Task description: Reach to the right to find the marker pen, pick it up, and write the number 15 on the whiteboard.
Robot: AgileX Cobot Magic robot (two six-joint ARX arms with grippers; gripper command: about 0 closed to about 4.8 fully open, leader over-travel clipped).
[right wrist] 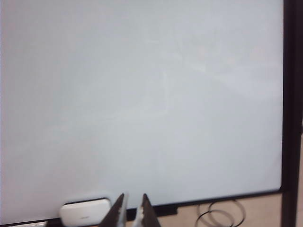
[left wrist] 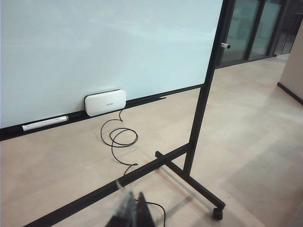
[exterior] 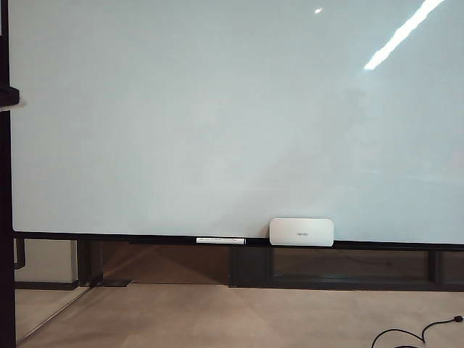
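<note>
The search is only beginning: nothing is written on the large glossy pale whiteboard, and neither claw is holding anything.

A slim white pen with a black end is lying flat on the whiteboard's dark bottom rail, just beside the white rounded-rectangle eraser block, which is resting on the same rail. Whether this is the marker pen meant is unclear; the task points rightward, and another white pen-like thing is sticking out at the board's right-hand post.

The right claw is facing the whiteboard's lower part above the eraser block, its dark tapered fingers standing a narrow gap apart and empty. The left claw is held level near the whiteboard's left edge, its translucent-tipped fingers seemingly close together, though the view is too cropped to tell.

Next, the right arm probably needs to swing rightward of the whiteboard, spread its fingers and find the slender, smooth barrel.
</note>
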